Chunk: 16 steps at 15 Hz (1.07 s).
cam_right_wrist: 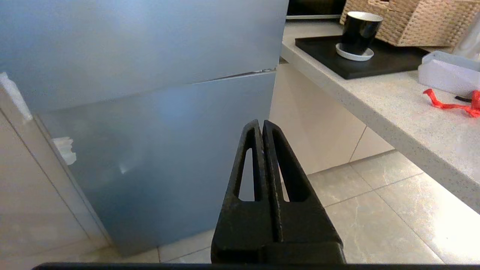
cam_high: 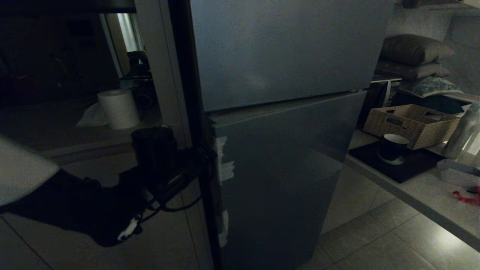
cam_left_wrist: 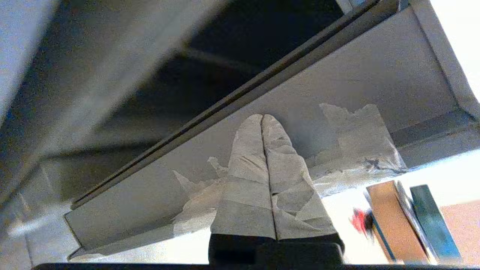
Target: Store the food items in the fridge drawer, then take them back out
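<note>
The grey-blue fridge (cam_high: 285, 150) fills the head view with its middle door only slightly ajar, so the fridge drawer and the food items are hidden. My left gripper (cam_high: 202, 155) reaches in from the left to the left edge of the middle door (cam_high: 288, 180), beside pale tape patches (cam_high: 224, 168). In the left wrist view its tape-wrapped fingers (cam_left_wrist: 247, 150) are pressed together at the tips (cam_left_wrist: 261, 117), shut and empty, over the taped door edge (cam_left_wrist: 356, 142). My right gripper (cam_right_wrist: 261, 122) hangs shut and empty before the fridge front (cam_right_wrist: 150, 112), well above the floor.
A stone counter (cam_high: 412, 195) runs along the right with a black tray (cam_high: 412, 165), a black cup (cam_high: 392, 148), a wicker basket (cam_high: 410, 123) and a red ribbon (cam_high: 467, 197). A paper roll (cam_high: 118, 108) stands left of the fridge. Tiled floor lies below.
</note>
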Motion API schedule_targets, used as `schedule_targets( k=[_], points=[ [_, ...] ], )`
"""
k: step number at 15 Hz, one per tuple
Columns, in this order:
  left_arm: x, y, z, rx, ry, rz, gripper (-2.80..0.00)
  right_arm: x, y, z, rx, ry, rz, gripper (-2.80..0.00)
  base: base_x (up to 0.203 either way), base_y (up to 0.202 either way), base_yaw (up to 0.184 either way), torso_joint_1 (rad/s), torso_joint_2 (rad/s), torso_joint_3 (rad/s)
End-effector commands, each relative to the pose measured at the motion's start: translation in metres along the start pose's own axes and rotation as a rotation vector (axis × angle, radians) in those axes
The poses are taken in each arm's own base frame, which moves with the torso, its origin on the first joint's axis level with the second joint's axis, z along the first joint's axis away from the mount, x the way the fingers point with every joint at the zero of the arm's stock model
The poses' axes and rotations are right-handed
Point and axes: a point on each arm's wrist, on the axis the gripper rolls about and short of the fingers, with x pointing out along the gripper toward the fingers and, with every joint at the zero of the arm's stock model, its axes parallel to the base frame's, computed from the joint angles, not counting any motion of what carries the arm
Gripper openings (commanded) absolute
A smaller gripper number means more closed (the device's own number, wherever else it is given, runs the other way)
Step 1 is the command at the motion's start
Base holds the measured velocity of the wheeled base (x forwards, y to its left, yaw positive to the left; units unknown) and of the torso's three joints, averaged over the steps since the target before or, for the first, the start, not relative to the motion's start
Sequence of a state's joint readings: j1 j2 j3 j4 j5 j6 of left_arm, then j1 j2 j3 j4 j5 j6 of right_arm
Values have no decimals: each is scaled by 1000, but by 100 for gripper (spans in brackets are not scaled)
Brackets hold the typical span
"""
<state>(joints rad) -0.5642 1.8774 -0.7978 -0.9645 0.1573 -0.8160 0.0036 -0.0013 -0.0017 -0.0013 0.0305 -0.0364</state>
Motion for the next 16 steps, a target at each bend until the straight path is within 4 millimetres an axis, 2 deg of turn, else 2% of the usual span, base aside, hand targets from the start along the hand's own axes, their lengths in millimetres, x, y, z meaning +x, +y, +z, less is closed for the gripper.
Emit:
schedule_targets(
  k=[1, 5, 8, 12, 16],
  points=[
    [-13, -7, -1, -4, 5, -23, -280, 0, 0, 0, 0, 1, -1, -280, 0, 0, 0, 0, 0, 0],
    [-62, -37, -28, 17, 114, -131, -280, 0, 0, 0, 0, 1, 0, -280, 0, 0, 0, 0, 0, 0],
    [-103, -48, -42, 32, 200, -212, -280, 0, 0, 0, 0, 1, -2, -280, 0, 0, 0, 0, 0, 0],
    [-155, -39, -19, 69, 154, -279, -280, 0, 0, 0, 0, 1, -2, -280, 0, 0, 0, 0, 0, 0],
    [-204, -36, 11, 272, 57, -346, -280, 0, 0, 0, 0, 1, -2, -280, 0, 0, 0, 0, 0, 0]
  ],
)
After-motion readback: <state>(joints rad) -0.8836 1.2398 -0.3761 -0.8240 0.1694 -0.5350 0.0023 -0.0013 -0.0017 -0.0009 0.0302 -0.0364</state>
